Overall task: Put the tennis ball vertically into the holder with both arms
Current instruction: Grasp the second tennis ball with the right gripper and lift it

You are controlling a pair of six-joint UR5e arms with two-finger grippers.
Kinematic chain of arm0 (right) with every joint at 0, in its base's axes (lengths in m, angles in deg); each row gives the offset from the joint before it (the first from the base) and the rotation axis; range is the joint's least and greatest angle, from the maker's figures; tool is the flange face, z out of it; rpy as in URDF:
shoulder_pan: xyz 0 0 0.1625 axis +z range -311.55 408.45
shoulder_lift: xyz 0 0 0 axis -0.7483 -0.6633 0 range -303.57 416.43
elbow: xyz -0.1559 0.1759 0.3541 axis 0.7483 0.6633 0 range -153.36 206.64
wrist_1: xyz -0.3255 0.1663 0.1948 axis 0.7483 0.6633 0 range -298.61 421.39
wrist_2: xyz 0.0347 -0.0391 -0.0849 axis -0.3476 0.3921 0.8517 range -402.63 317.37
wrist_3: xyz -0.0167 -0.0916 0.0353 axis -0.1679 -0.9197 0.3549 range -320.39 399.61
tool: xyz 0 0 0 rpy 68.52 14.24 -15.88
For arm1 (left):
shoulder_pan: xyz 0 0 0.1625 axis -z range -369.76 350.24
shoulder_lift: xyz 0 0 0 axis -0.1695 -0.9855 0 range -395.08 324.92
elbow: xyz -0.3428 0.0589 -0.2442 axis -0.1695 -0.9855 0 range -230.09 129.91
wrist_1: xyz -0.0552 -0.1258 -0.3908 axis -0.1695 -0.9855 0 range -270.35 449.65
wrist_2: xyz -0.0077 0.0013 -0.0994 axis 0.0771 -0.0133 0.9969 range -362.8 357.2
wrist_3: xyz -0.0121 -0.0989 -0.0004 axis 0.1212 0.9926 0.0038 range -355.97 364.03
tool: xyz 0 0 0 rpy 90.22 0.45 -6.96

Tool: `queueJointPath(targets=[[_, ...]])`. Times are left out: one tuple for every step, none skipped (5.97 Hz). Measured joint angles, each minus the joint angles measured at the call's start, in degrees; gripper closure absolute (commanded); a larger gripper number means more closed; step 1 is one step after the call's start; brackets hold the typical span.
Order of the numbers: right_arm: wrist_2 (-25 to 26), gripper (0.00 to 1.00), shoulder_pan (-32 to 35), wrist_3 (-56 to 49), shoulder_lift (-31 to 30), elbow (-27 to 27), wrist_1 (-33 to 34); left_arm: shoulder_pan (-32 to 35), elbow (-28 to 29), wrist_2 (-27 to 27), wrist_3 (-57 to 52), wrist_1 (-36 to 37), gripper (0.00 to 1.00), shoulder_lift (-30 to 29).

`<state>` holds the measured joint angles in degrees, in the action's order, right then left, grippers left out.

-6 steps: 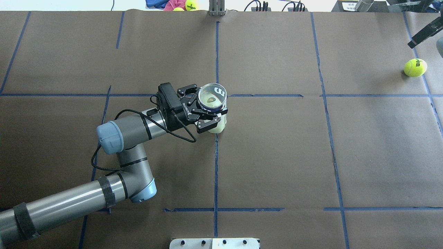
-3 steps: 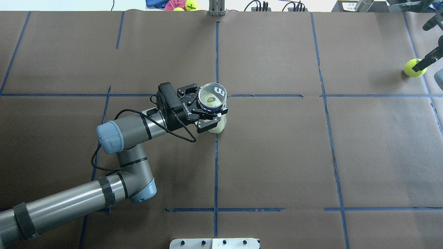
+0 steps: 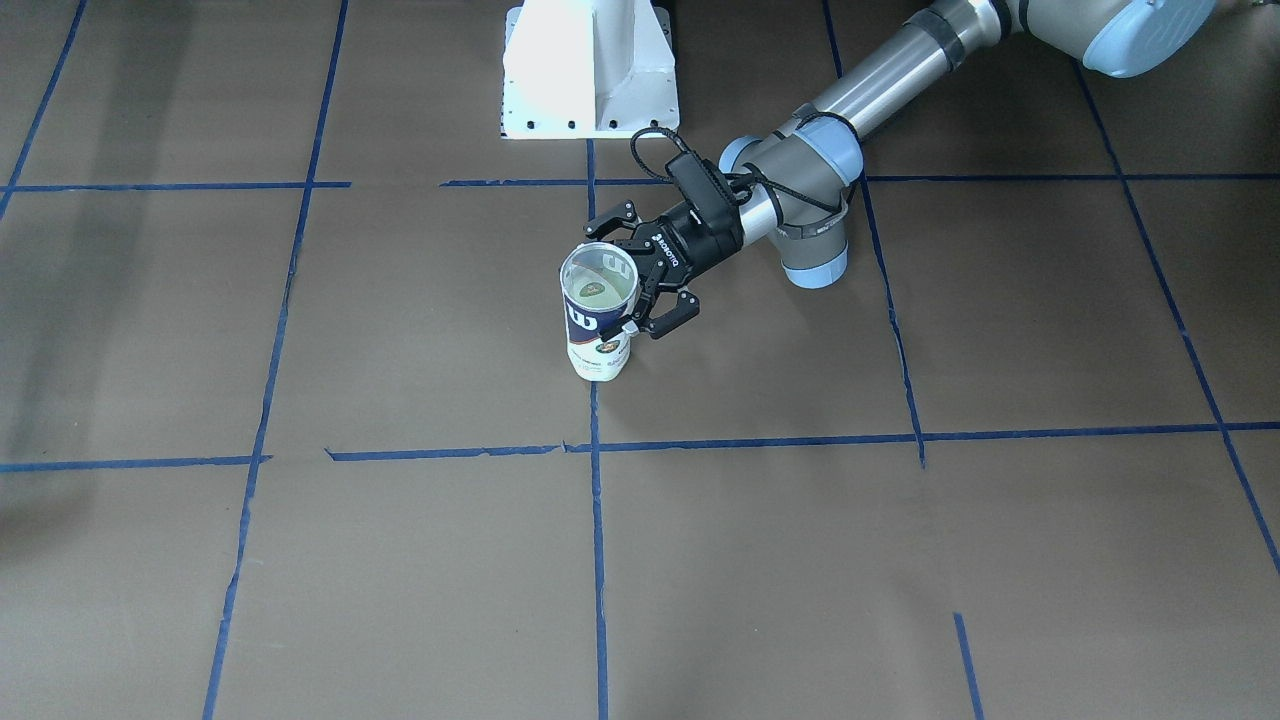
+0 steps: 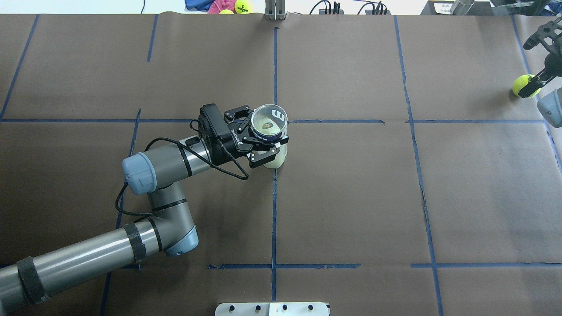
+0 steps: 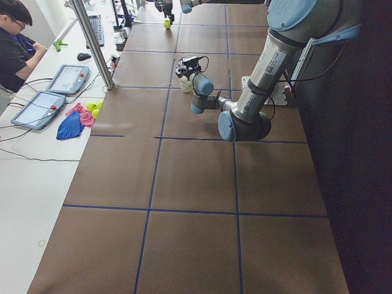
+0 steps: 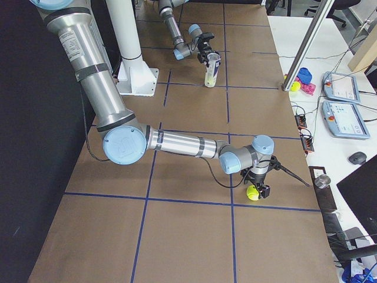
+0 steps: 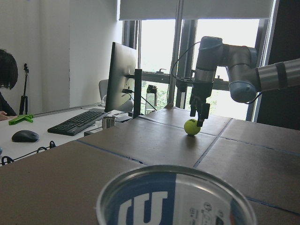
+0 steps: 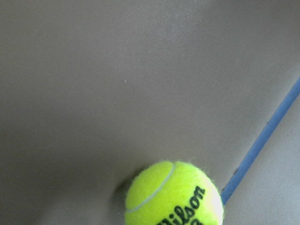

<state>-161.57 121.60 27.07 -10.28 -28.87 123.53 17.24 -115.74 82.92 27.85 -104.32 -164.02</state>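
The holder (image 4: 278, 115), a clear tube with a navy and white label, stands upright at the table's middle. It also shows in the front view (image 3: 597, 325) and, open-mouthed, in the left wrist view (image 7: 174, 202). My left gripper (image 4: 262, 133) is shut on the holder from the side, just below its rim. The tennis ball (image 4: 523, 86) lies on the table at the far right, Wilson print up in the right wrist view (image 8: 174, 194). My right gripper (image 4: 539, 59) is open and points down just above the ball. One finger overlaps the ball's right side.
The white robot pedestal (image 3: 590, 70) stands at the near table edge. A metal post (image 4: 275, 11), cables, cloths and a second ball (image 4: 242, 6) lie beyond the far edge. An operator (image 5: 15, 37) sits at a desk there.
My right gripper has swung in from the right edge and come down towards the tennis ball, now overlapping its right side. The left arm and the holder have not moved.
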Motion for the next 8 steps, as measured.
queueJointPath(targets=[[1.75, 0.0, -0.65, -0.02, 0.59, 1.12, 0.0, 0.04, 0.0, 0.04, 0.0, 0.0, 0.16, 0.0], [3.36, 0.02, -1.37, 0.0, 1.03, 1.96, 0.02, 0.11, 0.0, 0.05, 0.0, 0.0, 0.16, 0.0], [4.5, 0.58, -1.96, 0.06, 1.2, 2.46, 0.09, 0.13, 0.0, 0.06, -0.03, 0.0, 0.16, 0.0], [5.28, 0.87, -2.26, 0.14, 1.39, 2.75, 0.17, 0.16, 0.0, 0.06, -0.04, 0.0, 0.16, 0.0], [5.48, 0.97, -2.35, 0.23, 1.66, 2.73, 0.21, 0.16, 0.0, 0.06, -0.04, 0.0, 0.16, 0.0], [5.26, 0.97, -2.22, 0.4, 2.44, 2.46, 0.24, 0.16, 0.0, 0.06, -0.07, 0.0, 0.16, 0.0], [3.67, 0.97, -1.99, 1.67, 3.42, 1.15, 1.11, 0.16, 0.0, 0.06, -0.06, 0.0, 0.16, 0.0], [0.79, 0.97, -1.88, 4.35, 3.9, -3.3, 4.92, 0.16, 0.0, 0.06, -0.02, 0.0, 0.16, 0.0]])
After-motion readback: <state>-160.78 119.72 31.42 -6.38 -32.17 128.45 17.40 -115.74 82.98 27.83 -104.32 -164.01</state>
